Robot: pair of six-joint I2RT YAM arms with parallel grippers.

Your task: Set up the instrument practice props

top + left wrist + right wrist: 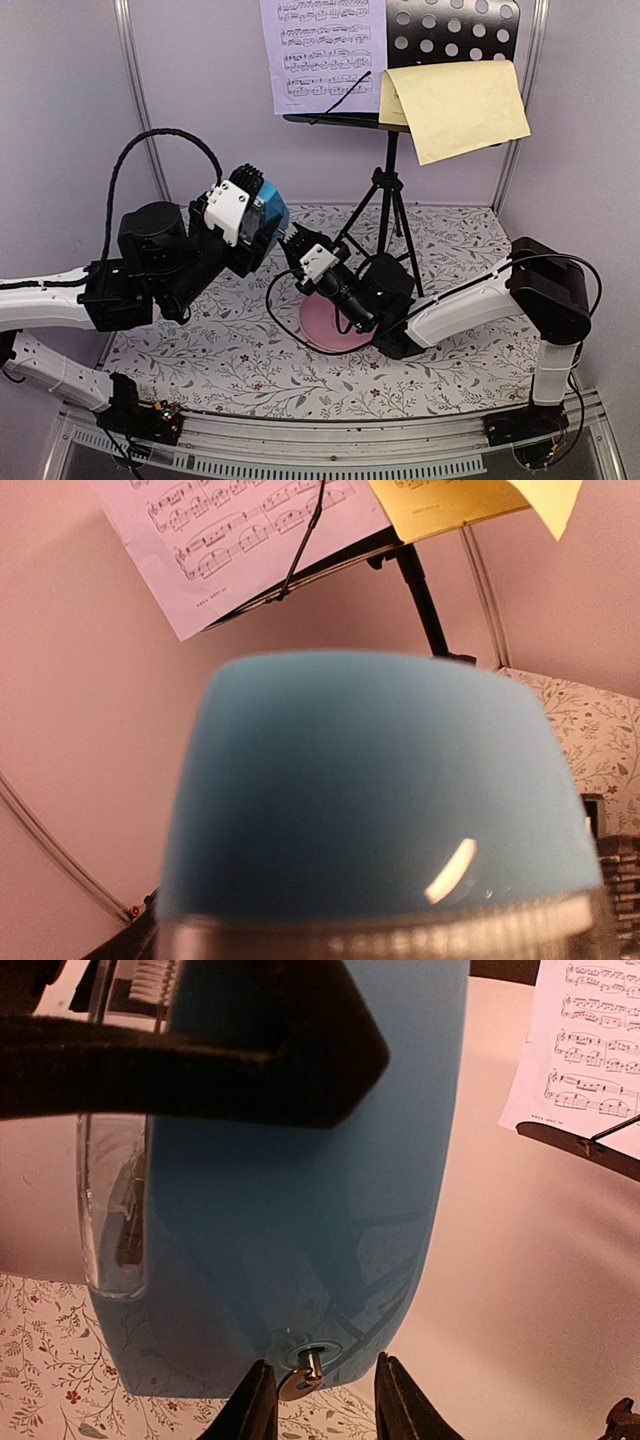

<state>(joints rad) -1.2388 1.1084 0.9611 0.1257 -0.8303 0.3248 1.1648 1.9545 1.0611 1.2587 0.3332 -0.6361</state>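
Left claw (255,210): clamped on the blue metronome (275,215) and holding it in the air above the bench (230,350). In the right wrist view one black finger (200,1060) lies across the metronome's upper body.
Metronome: held in the left claw, and its smooth blue shell (370,780) fills most of the left wrist view. Its clear front cover (115,1160) shows along one edge in the right wrist view.
Right claw (298,242): jaws apart, gripping nothing. It sits just beside the metronome on the side away from the left arm.
Winding key (300,1375): a small metal key low on the metronome's blue side. It lies in the gap between the right claw's (322,1365) two fingers (255,1405) and touches neither.
Music stand (455,30): beyond both claws at the back of the bench, upright on its tripod, with the perforated desk at the top.
Lilac sheet (320,50): on the desk's left part, well above and beyond the right claw. It overhangs the desk's left edge, and a thin wire arm (305,535) crosses it.
Yellow sheet (460,105): on the desk's right part, tilted, with its lower corner hanging below the ledge.
Pink plate (325,330): flat on the bench below the right claw, partly covered by the right arm's wrist.
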